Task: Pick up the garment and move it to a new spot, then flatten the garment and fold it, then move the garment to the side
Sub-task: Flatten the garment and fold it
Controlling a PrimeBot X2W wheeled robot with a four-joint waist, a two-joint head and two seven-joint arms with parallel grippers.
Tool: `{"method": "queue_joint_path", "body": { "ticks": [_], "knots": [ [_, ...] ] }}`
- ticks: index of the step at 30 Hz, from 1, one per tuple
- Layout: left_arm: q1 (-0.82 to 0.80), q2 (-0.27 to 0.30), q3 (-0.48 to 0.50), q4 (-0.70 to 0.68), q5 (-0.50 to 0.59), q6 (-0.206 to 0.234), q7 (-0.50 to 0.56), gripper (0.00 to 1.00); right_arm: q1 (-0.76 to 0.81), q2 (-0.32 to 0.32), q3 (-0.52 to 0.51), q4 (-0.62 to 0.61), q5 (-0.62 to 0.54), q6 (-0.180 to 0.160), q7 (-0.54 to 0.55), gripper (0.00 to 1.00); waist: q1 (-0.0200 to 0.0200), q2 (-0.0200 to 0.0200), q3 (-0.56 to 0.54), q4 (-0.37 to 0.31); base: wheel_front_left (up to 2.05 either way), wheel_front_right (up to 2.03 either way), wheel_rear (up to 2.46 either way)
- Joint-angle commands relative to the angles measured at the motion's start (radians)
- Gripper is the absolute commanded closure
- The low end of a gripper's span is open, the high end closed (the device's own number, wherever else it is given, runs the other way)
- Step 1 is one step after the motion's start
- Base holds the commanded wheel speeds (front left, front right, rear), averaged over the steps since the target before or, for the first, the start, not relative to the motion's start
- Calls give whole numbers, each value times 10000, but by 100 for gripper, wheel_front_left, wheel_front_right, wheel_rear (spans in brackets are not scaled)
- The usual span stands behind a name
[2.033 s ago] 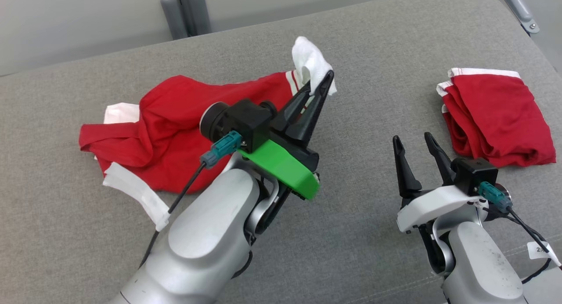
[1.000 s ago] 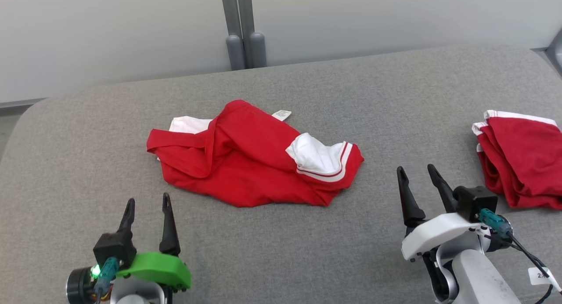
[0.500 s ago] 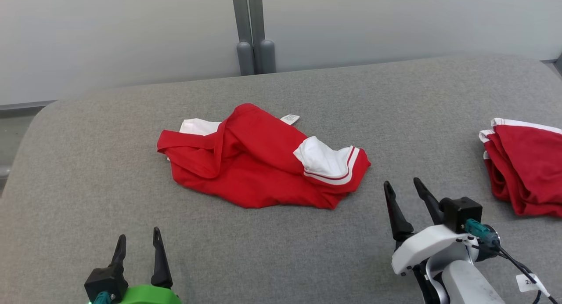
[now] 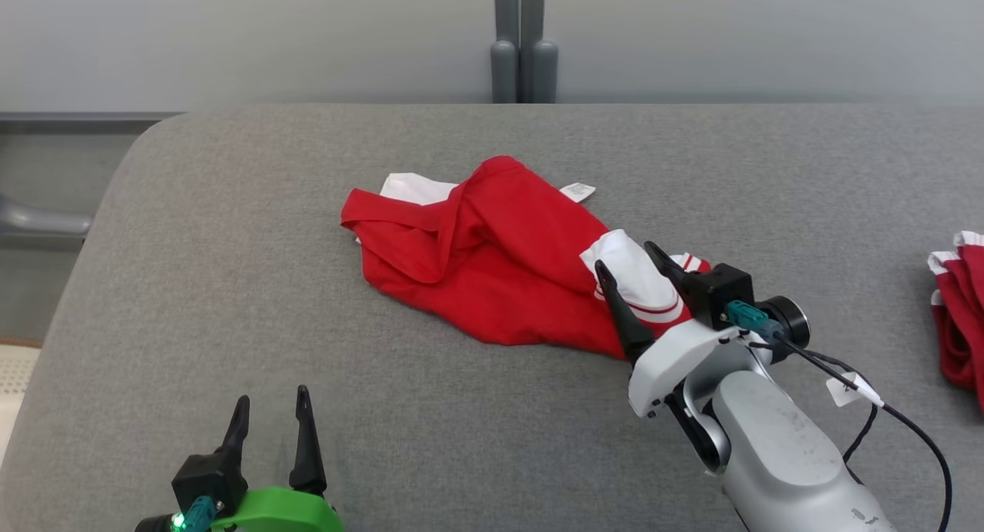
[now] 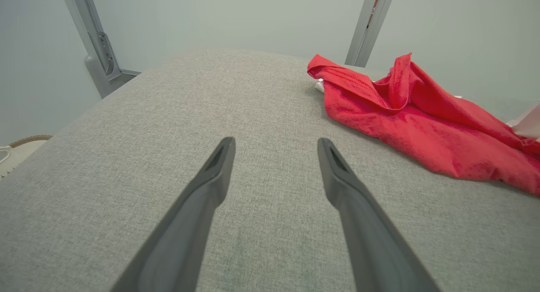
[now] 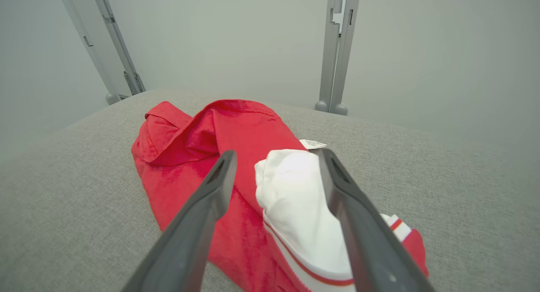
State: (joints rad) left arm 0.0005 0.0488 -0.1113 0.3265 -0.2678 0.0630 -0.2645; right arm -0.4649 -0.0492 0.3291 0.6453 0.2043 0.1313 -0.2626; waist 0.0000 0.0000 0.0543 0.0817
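The garment [image 4: 492,263], red with white striped sleeves, lies crumpled in the middle of the grey padded table [image 4: 231,247]. My right gripper [image 4: 624,257] is open over its right end, one finger on each side of the bunched white sleeve [image 4: 634,282]. In the right wrist view the white sleeve [image 6: 295,199] sits between the fingers of the right gripper [image 6: 277,152], apart from the pads. My left gripper [image 4: 273,395] stands open and empty near the table's front left, well short of the garment. The left wrist view has the left gripper [image 5: 275,141] over bare cloth, the garment [image 5: 405,114] to its right.
A second red garment [image 4: 957,317], folded, lies at the table's right edge. Two grey posts [image 4: 523,55] stand behind the table against the pale wall. The table's rounded left corner [image 4: 146,140] drops to the floor, where a beige object [image 5: 17,150] lies.
The left gripper let go of the white sleeve and drew back to the front left. The right gripper has moved forward and left over the sleeve. The head camera has also shifted.
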Motion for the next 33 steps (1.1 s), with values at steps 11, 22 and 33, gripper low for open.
{"method": "queue_joint_path", "body": {
  "ticks": [11,22,33],
  "knots": [
    [-444,35,-166,-104,-253,83,7,0,-1073,-29,-352,1750,-745,-11,-31,2,0,0,917,1022,0,0,0],
    [-480,35,-91,-76,-457,106,7,0,-1199,-44,-1286,1283,-754,-11,-31,100,0,0,952,871,0,0,0],
    [5,36,-244,36,-445,-89,7,0,-1594,-391,-3955,-1453,-1354,-11,-32,100,0,0,-100,256,0,0,0]
  ]
}}
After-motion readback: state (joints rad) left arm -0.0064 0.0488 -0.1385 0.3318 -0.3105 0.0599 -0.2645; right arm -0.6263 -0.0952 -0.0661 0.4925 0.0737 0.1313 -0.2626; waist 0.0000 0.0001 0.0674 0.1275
